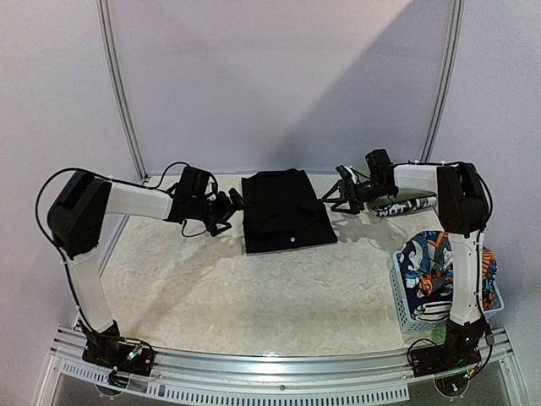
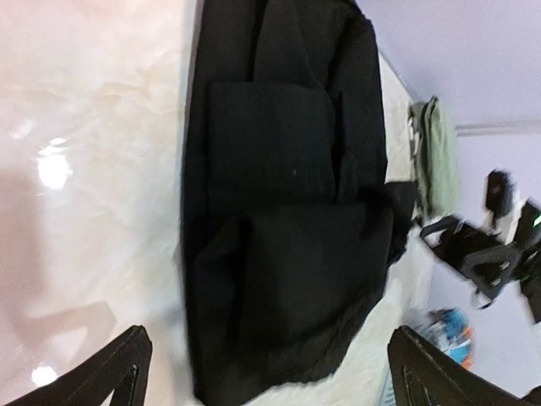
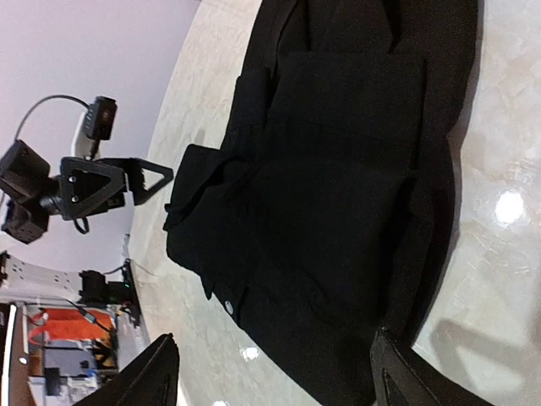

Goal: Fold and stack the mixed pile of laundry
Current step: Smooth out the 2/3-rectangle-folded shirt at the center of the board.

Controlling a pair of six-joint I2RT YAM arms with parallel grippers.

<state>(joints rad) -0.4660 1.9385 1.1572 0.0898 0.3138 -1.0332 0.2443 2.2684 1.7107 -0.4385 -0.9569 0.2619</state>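
1. Here, the black garment (image 1: 287,210) lies flat on the table (image 1: 211,288) at about 12 o'clock from the table's middle. It makes a rough rectangle with overlapping layers.
2. The left gripper (image 1: 230,205) sits just beside the garment's 9 o'clock edge. Its fingers (image 2: 118,368) stand wide apart with nothing between them.
3. The right gripper (image 1: 331,196) sits just beside the 3 o'clock edge, toward the far corner. Its fingers (image 3: 406,372) are likewise spread and empty.
4. We judge the cloth soft, light and limp. It will sag wherever it is unsupported, and its layers will slide over one another. On this glossy tabletop the bundle may skid instead of lifting.
5. We would take hold at the folded side edges, at 9 and 3 o'clock. Each pinch should catch every layer, and both arms should move together so the fold does not spill open.
6. At 3 o'clock from the garment, past the right gripper, lies a black-and-white printed piece (image 1: 396,210) with an olive-green cloth (image 2: 441,161) close against it. We cannot tell which overlaps which.
7. At 4 o'clock a pale basket (image 1: 406,309) holds a cartoon-print garment (image 1: 427,271).
8. The printed piece lies near the right gripper and could snag on a sideways sweep. In the top view the right arm crosses in front of the basket, so we expect reaching in there to be awkward.
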